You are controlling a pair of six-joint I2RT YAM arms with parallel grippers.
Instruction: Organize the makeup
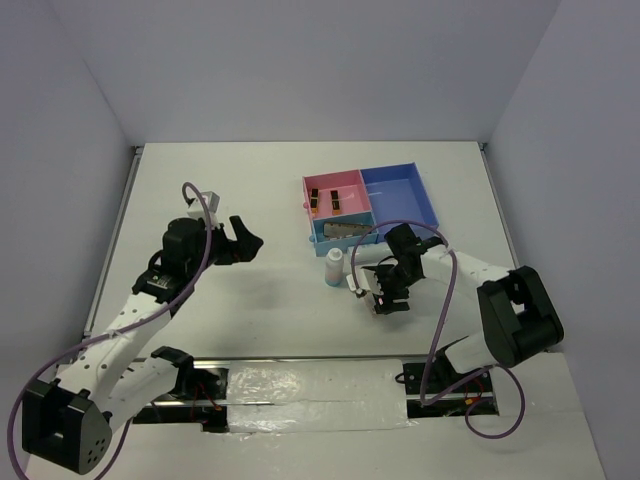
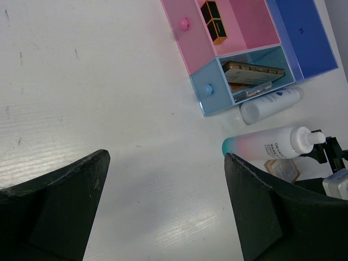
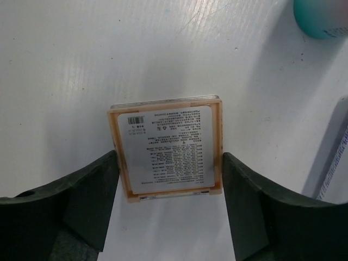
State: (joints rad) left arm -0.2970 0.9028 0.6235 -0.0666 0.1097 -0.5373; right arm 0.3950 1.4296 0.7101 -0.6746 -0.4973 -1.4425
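Right tool (image 3: 169, 163): it sits over the square compact (image 3: 166, 147), one finger (image 3: 103, 185) on each side. The finger edges meet the compact's sides, but you cannot tell whether they press it or only flank it.
Square compact: flat on the surface (image 1: 230, 180), printed label and barcode facing up, on the near side of the tray (image 1: 395, 195) and apart from it.
Left tool (image 2: 167, 156): released, jaws wide with nothing between them, well to the left of the tray.
Bottles: you have two, both outside the tray on its near side. The white bottle (image 2: 272, 103) lies just beside the light-blue compartment. The gradient bottle (image 2: 261, 145) (teal at one end, pink, then a white cap) is a little farther from the tray, near the compact.
Compacts: one.
Black-gold pieces (image 2: 215, 24): in the tray's pink compartment. The top view shows two small clusters, too small for you to count piece by piece.
Brown palette (image 2: 253, 70): one, in the tray's light-blue compartment, resting on another flat item you cannot identify.
Tray: one.
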